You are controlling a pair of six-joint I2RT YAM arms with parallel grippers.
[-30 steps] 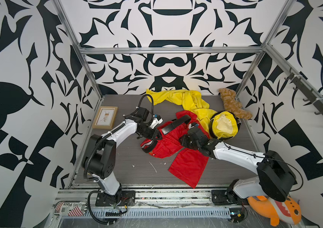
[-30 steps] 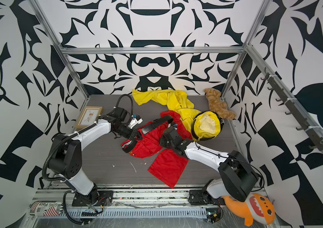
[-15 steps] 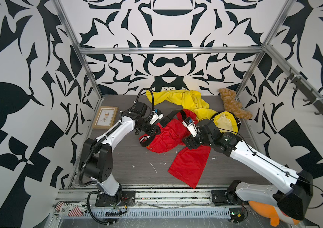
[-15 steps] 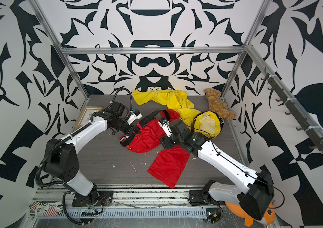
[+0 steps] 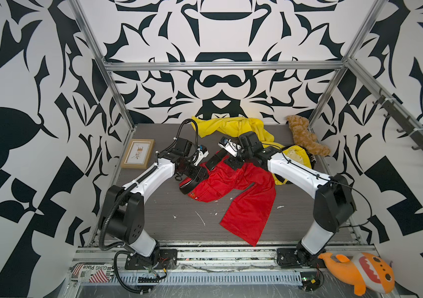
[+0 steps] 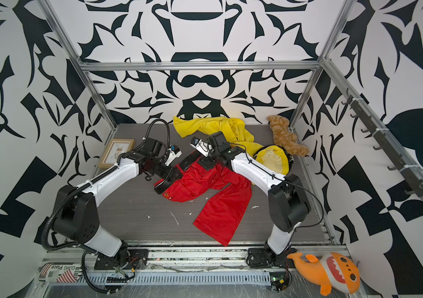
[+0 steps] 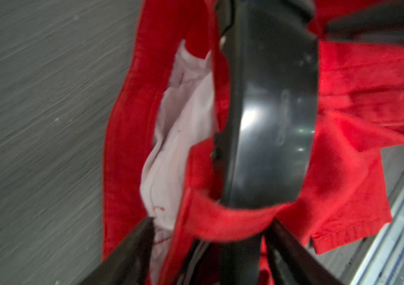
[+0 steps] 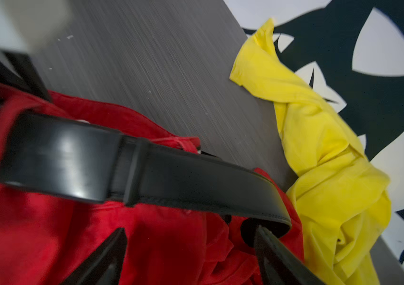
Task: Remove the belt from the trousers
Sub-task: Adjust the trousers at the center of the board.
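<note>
1. Although both arms are at the waist of the red trousers (image 5: 233, 180), which lie crumpled in the middle of the table (image 5: 166, 219), the belt (image 8: 196, 182) is not out yet. It runs along that waistband, between the two grippers.
2. Seen from the left wrist, a red belt loop (image 7: 230, 222) wraps right round the black strap, so at least one loop holds it. How many others do, I cannot tell.
3. Seen from the right wrist, the glossy buckle (image 8: 60, 158) and the strap lie across the red cloth, and a band of red crosses the belt beside the buckle, probably another loop. Whether the buckle is undone I cannot tell.
4. The left gripper (image 7: 212, 222) has its fingers spread wide on either side of the strap and pinches nothing.
5. The right gripper (image 8: 190, 229) also stands wide apart over red cloth just beside the strap, one finger close to the strap's bend, with nothing held.
6. The yellow trousers (image 5: 231, 127) lie at the back of the table, just beside the red pair. Neither gripper is on them.
7. My judgement is that most of the work is left: take a hold on the strap, pin the waistband, and draw the belt out of every loop.
</note>
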